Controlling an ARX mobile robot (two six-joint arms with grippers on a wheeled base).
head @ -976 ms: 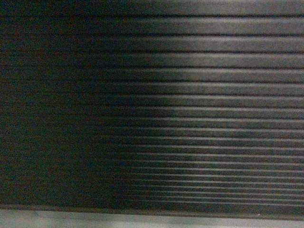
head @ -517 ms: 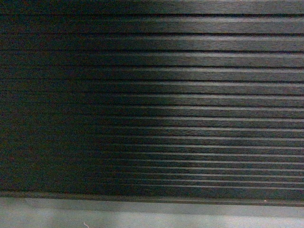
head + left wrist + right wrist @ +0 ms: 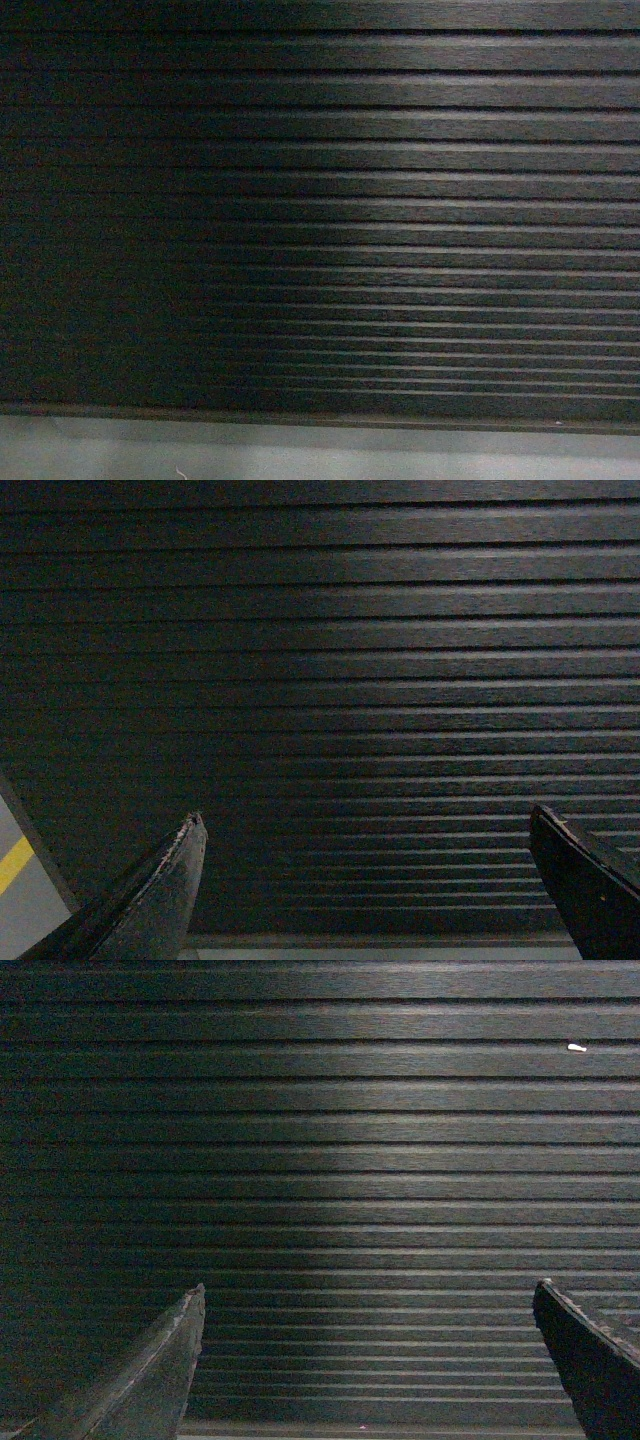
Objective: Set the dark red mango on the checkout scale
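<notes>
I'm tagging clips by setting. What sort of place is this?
Probably a shop, seen close against a counter front: dark wood-grain ribbed panels, a grey plinth below, and a yellow floor line. Both grippers are open and empty.

Checkout counters showing: one, its ribbed dark front (image 3: pixel 400 200) filling every view
Grey plinths showing: one (image 3: pixel 300 455)
Grippers showing: two, left gripper (image 3: pixel 365 880) and right gripper (image 3: pixel 370 1360)
Fingers showing: two per gripper
Yellow floor lines showing: one (image 3: pixel 14 863)
White specks showing: one (image 3: pixel 577 1048)
</notes>
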